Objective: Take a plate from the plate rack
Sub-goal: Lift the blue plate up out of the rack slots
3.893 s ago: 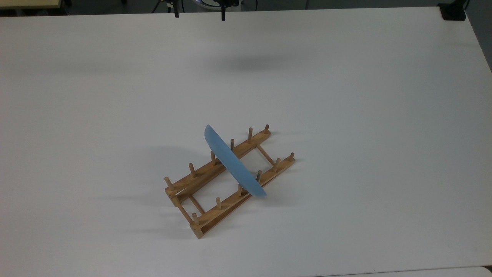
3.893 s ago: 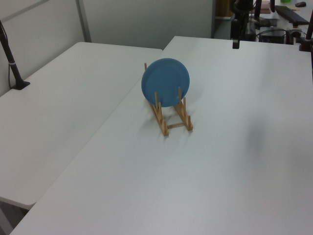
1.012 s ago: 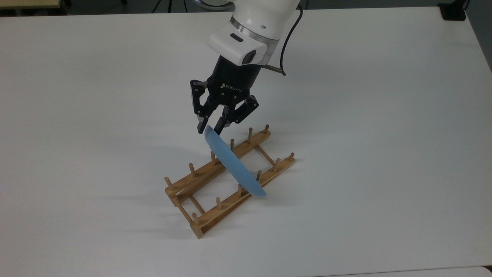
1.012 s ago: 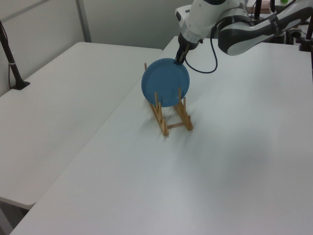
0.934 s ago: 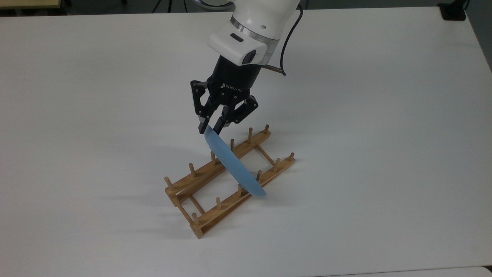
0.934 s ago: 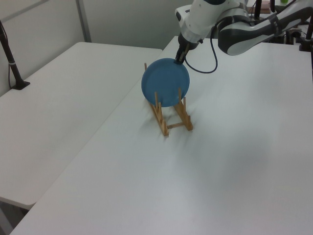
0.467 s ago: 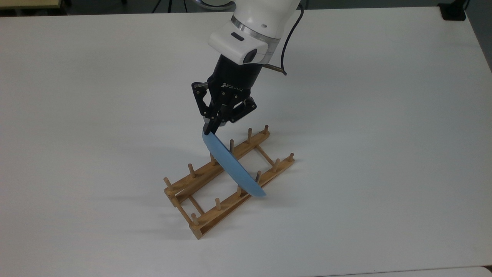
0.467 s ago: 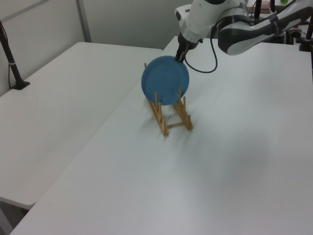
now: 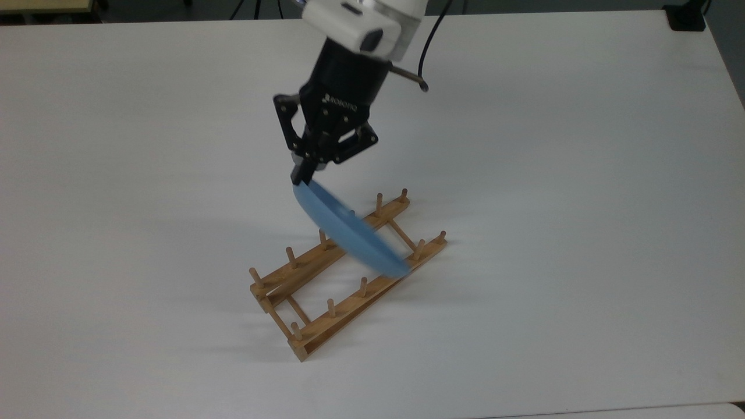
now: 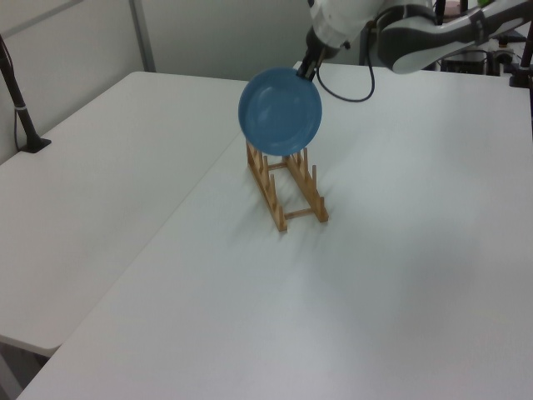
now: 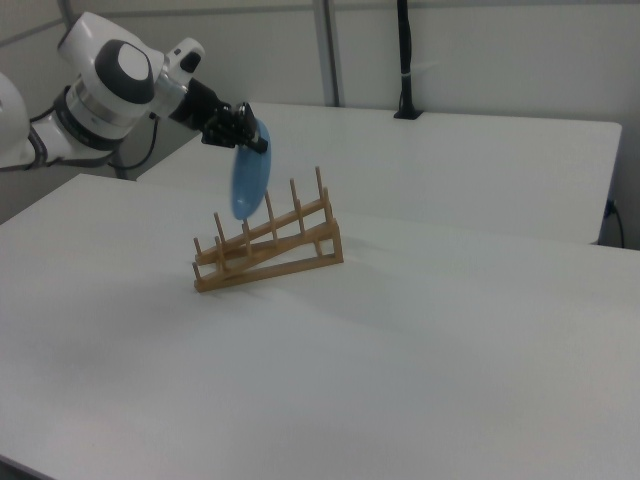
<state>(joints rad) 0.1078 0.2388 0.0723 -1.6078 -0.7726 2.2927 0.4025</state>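
Observation:
The light-blue plate (image 9: 349, 233) (image 10: 280, 112) (image 11: 248, 181) hangs tilted in the air above the plate rack, clear of the pegs. My gripper (image 9: 302, 176) (image 10: 303, 72) (image 11: 254, 142) is shut on the plate's upper rim. The light-brown wooden plate rack (image 9: 326, 291) (image 10: 287, 196) (image 11: 270, 245) lies on the white table (image 9: 553, 233), its two rails and upright pegs holding nothing.
A black cable (image 9: 422, 64) loops off the arm's wrist. A black post (image 10: 21, 108) stands on the neighbouring table at the left view's left, and the same black post (image 11: 404, 60) rises at the back in the right view.
My gripper has closed on the plate's top rim and risen toward the top view's upper left, lifting the plate out of the rack. The rack stays in place.

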